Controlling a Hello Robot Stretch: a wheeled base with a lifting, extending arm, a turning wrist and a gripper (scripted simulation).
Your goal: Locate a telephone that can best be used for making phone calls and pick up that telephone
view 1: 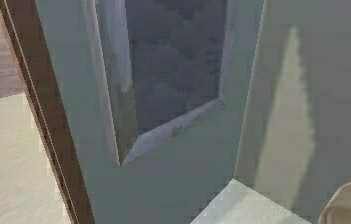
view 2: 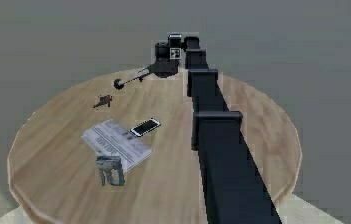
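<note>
Telephone (view 2: 146, 127) first: a single flat handset with a dark face lay on the round wooden table (view 2: 263, 125), resting across the upper right corner of one spread newspaper (view 2: 115, 143). In the arm side view it sat just left of the dark arm (view 2: 218, 140) and well below the gripper (view 2: 123, 80), whose thin fingers (view 2: 138, 74) pointed out to the picture's left over the far part of the tabletop. So the telephone lay back toward the robot from the fingertips, and slightly to the picture's right of them. Its long axis slanted from lower left to upper right, roughly in line with the fingers' own slant. Judging from that, the coming move called for drawing the reach in rather than pushing it out. With only one arm, there was no choice of hand.

Whether the fingers were released or grasping could not be told, nor whether they carried anything, since one small dark object (view 2: 105, 99) lay on the wood near their tips. One grey, boxy item (view 2: 110, 170) stood at the newspaper's near corner. Ahead, the forward view showed one brown door frame (view 1: 43, 110) and one pale-framed grey panel (view 1: 173, 70).
</note>
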